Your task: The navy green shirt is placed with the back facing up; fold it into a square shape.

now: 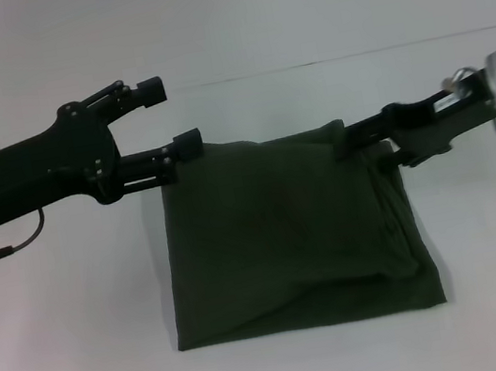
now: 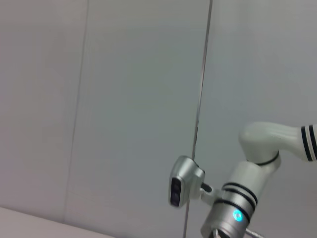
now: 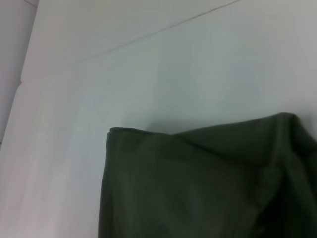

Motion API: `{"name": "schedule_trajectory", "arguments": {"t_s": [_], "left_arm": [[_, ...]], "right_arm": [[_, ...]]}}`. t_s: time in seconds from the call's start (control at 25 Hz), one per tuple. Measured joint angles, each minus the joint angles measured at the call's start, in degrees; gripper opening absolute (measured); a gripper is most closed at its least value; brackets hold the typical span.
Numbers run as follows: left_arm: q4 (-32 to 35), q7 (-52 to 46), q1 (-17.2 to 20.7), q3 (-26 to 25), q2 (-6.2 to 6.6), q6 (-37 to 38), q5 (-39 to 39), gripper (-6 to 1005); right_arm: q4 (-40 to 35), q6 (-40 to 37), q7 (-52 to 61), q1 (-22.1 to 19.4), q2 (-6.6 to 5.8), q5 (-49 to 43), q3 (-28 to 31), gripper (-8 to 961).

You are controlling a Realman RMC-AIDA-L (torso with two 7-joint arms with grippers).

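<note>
The navy green shirt (image 1: 294, 235) lies on the white table, folded into a rough square, plain side up. Its right side is bunched into thick folds. My left gripper (image 1: 170, 116) is open and empty, just above and left of the shirt's far left corner, its lower fingertip over that corner. My right gripper (image 1: 355, 141) is at the shirt's far right corner, open just above the cloth there. The right wrist view shows the shirt (image 3: 198, 183) with one flat corner and a raised ridge of cloth. The left wrist view shows none of the shirt.
The white table (image 1: 75, 348) runs all around the shirt, and a seam line (image 1: 350, 56) crosses it behind. The left wrist view shows a pale wall and my right arm (image 2: 247, 198) with its lit ring.
</note>
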Motion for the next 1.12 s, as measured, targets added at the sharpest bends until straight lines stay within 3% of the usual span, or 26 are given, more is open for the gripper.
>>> {"name": "schedule_trajectory", "arguments": {"t_s": [0.4,0.52,0.68,0.96,1.12], "left_arm": [[-0.03,0.57,1.0,-0.37,-0.64,0.07,-1.4,951],[-0.02,0.5,1.0,-0.38,-0.75,0.26,-1.79,951],[-0.02,0.21,0.96,-0.38,-0.78,0.47,-2.48,951],[-0.06,0.18,0.98,-0.36,-0.86,0.12,-2.86,951],[-0.15,0.18,0.89,-0.14,-0.92,0.08,-2.87,950]], "right_arm": [[0.44,8.1,-2.77,0.28,4.99,0.12,-2.29,941],[0.34,8.8,-3.43,0.3,5.73,0.37,-2.35,941],[-0.2,8.69,-3.72,0.27,5.81,0.5,-2.38,941],[-1.3,7.68,-9.96,-0.77,5.68,2.16,-1.95,671],[-6.58,6.14,-16.66,-2.93,7.56,3.18,-2.08,508]]}}
